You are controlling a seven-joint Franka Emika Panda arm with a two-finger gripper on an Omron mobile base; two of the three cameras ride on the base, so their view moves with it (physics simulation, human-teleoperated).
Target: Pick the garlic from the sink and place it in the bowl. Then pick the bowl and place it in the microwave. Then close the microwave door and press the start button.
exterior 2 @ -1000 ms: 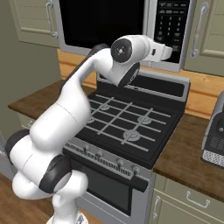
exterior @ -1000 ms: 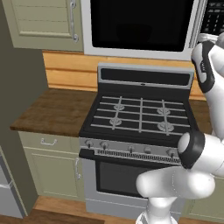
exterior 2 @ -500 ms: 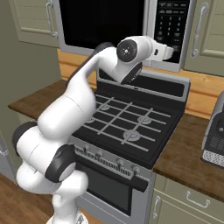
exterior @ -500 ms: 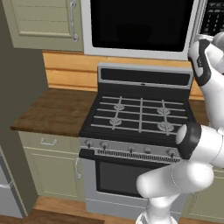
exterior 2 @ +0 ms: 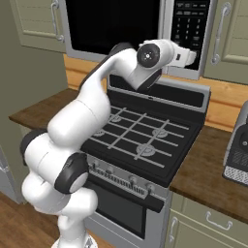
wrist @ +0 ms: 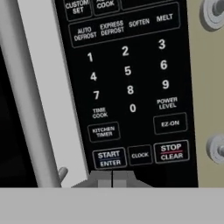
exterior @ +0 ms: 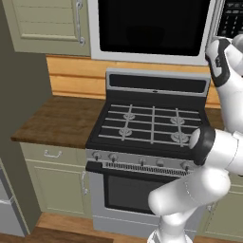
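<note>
**Closed gripper parked at the microwave keypad, just under START/ENTER**

From my seat I take the microwave point(exterior 2: 140, 29) as my reference for everything here. Its door point(exterior: 152, 28) is shut flat against the frame, the large black window facing me, and the long silver bar handle point(wrist: 24, 92) runs along the door's edge next to the keypad panel point(wrist: 127, 83). I cannot see inside through the dark window, so I cannot tell where the bowl or the garlic is.

In the hand view my gripper point(wrist: 112, 178) has its two finger tips pressed together with no gap between them and nothing held. The tips sit just below the START/ENTER button point(wrist: 109, 158) on the bottom row of the keypad, very close to the panel; whether they touch it I cannot tell. To the right of that button on the same row are CLOCK and STOP/CLEAR point(wrist: 171, 152), and the number keys stand above.

In the right base view the arm point(exterior 2: 87, 121) reaches up from the base and bends forward, with the hand level and pointing at the lower end of the keypad. The stove point(exterior: 149, 128) with its four burners sits directly below the microwave, all burners bare. A wooden counter point(exterior: 57, 121) runs left of the stove, and pale green cabinets point(exterior: 45, 23) flank the microwave at its own height.
</note>
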